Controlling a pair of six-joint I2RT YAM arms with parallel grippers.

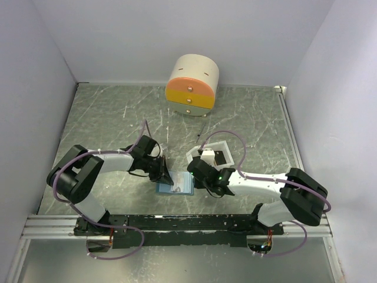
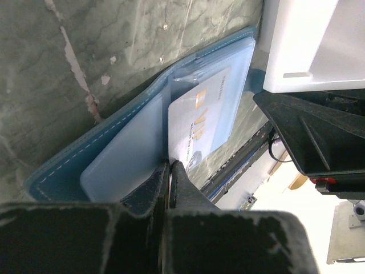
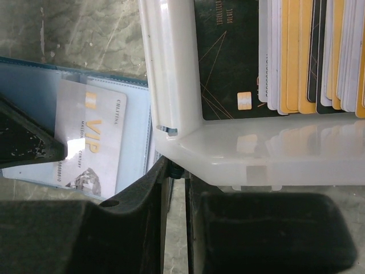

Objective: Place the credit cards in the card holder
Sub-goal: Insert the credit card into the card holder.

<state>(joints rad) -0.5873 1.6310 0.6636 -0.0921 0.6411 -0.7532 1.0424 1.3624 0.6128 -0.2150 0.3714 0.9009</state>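
Observation:
The light-blue card holder [image 1: 177, 187] lies open on the table between my two grippers. A white VIP credit card [image 2: 199, 120] sits partly inside its clear inner slot [image 3: 91, 137]. My left gripper [image 2: 170, 165] is shut, its tips pinching this card's near edge over the card holder [image 2: 85, 154]. At the holder's right edge my right gripper [image 3: 178, 168] stands nearly shut on the dark blue tab, right under the white tray's corner. Several more credit cards [image 3: 296, 57], black, whitish and orange-tan, stand in that tray.
The shallow white tray [image 1: 227, 154] sits just behind my right gripper [image 1: 196, 177], its rim [image 3: 171, 68] close above the fingers. A round cream drawer box [image 1: 191, 85] stands at the back. White walls enclose the marbled grey table.

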